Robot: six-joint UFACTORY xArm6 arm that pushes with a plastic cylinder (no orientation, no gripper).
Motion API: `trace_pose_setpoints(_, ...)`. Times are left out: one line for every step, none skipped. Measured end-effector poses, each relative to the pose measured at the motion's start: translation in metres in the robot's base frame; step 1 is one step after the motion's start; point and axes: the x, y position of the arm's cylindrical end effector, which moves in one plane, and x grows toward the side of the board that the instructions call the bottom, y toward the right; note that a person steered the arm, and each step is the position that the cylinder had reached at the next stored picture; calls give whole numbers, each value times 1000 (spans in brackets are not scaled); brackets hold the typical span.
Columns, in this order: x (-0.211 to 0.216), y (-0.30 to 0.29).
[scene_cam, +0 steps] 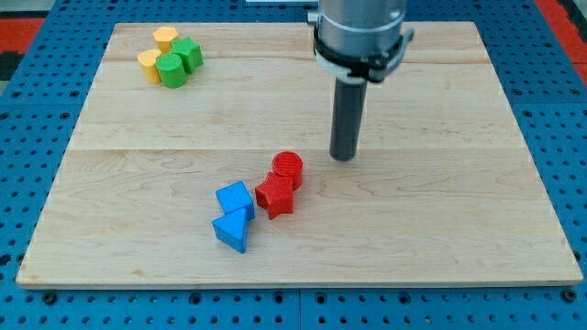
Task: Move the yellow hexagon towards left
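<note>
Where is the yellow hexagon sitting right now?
The yellow hexagon is near the board's top-left corner in the camera view, topmost of a tight cluster, touching a green block and just above another yellow block.

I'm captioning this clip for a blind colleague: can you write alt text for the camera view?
A dark rod ends with my tip on a wooden board, just upper right of two red blocks with two blue blocks beside them. Two yellow blocks and two green blocks cluster at the board's top left, far from the tip.
</note>
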Motion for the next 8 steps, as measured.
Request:
trace_pose_setpoints(35,31)
trace_pose_setpoints(109,-8)
trace_pose_setpoints(151,-45)
trace_pose_setpoints(133,-38)
trace_pose_setpoints(69,12)
trace_pose_setpoints(-17,18)
trace_pose_setpoints(-98,-1)
trace_pose_setpoints(-144,-47)
